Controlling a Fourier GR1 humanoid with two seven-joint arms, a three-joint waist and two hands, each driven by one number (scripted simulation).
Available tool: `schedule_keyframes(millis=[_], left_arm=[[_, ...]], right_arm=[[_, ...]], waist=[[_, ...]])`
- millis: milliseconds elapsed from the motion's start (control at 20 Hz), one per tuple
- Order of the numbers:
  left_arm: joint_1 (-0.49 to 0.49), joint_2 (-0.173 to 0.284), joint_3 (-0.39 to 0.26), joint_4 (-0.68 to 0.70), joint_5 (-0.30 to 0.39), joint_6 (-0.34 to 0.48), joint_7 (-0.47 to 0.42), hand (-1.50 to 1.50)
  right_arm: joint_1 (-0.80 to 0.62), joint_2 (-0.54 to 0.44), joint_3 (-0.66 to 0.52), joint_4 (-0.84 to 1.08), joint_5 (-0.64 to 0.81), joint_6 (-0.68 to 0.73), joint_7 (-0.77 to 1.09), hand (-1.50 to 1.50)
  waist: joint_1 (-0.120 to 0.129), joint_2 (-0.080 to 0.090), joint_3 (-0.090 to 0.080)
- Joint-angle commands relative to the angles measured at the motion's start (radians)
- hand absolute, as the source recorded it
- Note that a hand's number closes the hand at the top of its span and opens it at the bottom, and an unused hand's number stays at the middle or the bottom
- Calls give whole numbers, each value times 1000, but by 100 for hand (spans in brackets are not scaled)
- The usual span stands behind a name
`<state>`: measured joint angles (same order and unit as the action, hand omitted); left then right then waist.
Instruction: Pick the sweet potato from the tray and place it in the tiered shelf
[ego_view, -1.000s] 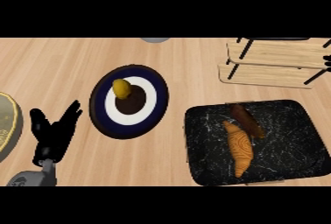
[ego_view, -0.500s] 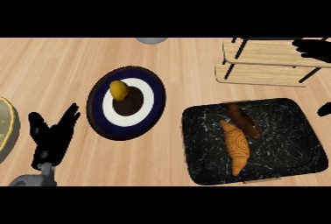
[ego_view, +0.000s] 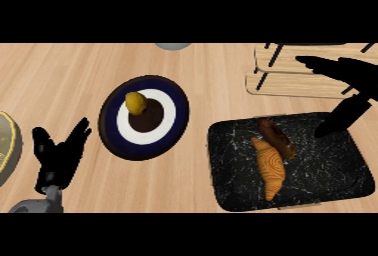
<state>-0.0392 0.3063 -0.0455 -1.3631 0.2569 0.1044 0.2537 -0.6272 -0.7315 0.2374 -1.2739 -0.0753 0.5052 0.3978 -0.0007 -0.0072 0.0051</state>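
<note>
The sweet potato (ego_view: 276, 137), dark brown and stubby, lies in the black marbled tray (ego_view: 328, 172) at the right, touching the top of an orange croissant (ego_view: 270, 168). The wooden tiered shelf (ego_view: 284, 85) stands behind the tray at the top right. My right hand (ego_view: 353, 75) hovers open over the shelf's front and the tray's far right corner, its fingers pointing left and its thumb (ego_view: 341, 117) angled down toward the tray, a short way right of the sweet potato. At the lower left my left hand (ego_view: 59, 150) rests open, fingers up.
A dark blue plate (ego_view: 114, 125) with a white ring and a brown centre carries a yellow lemon-like fruit (ego_view: 135, 101), left of the tray. A round olive object (ego_view: 6, 145) shows at the left edge. A grey item (ego_view: 173, 46) sits at the top.
My right hand has come in from the right edge and moved left and down, over the shelf front and the tray's corner. The left hand has stayed put.
</note>
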Motion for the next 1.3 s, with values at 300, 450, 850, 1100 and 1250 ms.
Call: schedule_keyframes(millis=[300, 450, 850, 1100, 1250], left_arm=[[16, -36, 16, 65, -14, -47, -44, 0], [5, -39, 25, 24, -16, -34, 10, 0], [38, -62, 16, -82, -44, -17, 90, 0], [8, -76, 22, -54, -72, -31, 90, 0], [-1, -74, 55, 5, -73, -47, 46, 0]], right_arm=[[97, 34, 16, -205, 100, 46, 193, -150], [109, 97, 14, -105, 215, -11, 124, -150], [221, 143, -4, -232, 322, -14, 158, -150], [219, 197, -37, -167, 391, -4, 111, -150], [182, 239, -21, -92, 472, -33, 89, -150]], waist=[[-5, 5, -6], [5, 7, -5], [3, 6, -5], [6, 7, -5], [8, 8, -5]])
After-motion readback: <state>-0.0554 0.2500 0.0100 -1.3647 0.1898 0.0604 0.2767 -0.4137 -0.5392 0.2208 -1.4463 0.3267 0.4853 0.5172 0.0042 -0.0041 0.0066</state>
